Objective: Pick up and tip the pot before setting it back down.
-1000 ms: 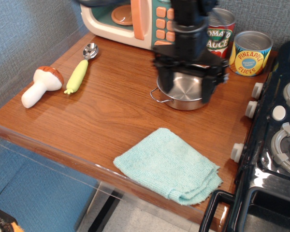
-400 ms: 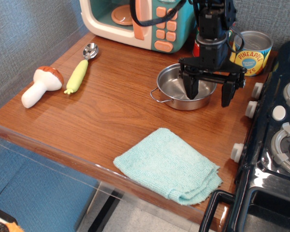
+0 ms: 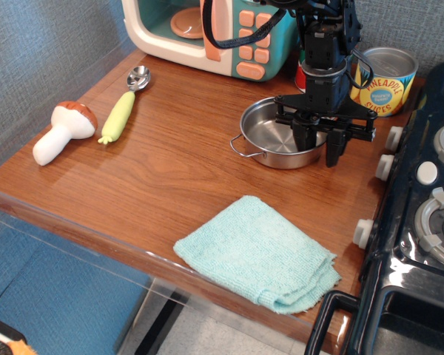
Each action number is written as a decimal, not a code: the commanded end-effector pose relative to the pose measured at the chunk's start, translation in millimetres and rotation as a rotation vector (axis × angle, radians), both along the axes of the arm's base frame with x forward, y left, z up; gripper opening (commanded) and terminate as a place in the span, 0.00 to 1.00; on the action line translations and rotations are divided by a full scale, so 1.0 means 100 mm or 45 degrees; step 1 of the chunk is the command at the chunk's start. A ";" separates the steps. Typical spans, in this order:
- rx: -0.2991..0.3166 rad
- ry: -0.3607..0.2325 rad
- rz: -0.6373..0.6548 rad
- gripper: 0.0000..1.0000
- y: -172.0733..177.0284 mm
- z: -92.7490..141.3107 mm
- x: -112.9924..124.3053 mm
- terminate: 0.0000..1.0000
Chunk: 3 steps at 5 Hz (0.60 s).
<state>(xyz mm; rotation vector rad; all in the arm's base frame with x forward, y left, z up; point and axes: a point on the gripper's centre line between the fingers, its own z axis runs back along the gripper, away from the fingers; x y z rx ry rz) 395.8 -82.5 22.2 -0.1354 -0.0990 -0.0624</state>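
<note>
The pot (image 3: 270, 137) is a shallow shiny steel pan with a wire loop handle on its left side. It stands upright on the wooden counter in front of the toy microwave. My gripper (image 3: 317, 149) points down over the pot's right rim. One finger (image 3: 302, 140) is inside the pot and the other (image 3: 331, 151) is outside the wall. A narrow gap still shows between the fingers. The pot rests on the counter.
A tomato sauce can (image 3: 302, 70) and a pineapple slices can (image 3: 385, 80) stand just behind the pot. The toy microwave (image 3: 207, 29) is at the back. The black stove (image 3: 429, 192) is at the right. A teal cloth (image 3: 259, 251) lies in front; spoon (image 3: 138, 76) and mushroom (image 3: 63, 131) at left.
The gripper moved right from over the pot's middle to its right rim, dropped lower, and its fingers have narrowed around the rim. The pot has not moved.
</note>
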 end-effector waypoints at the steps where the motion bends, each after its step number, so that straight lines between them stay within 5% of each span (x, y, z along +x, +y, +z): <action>1: -0.004 -0.132 -0.013 0.00 0.01 0.44 0.08 0.00; 3: -0.019 -0.264 0.068 0.00 0.32 1.15 -0.13 0.00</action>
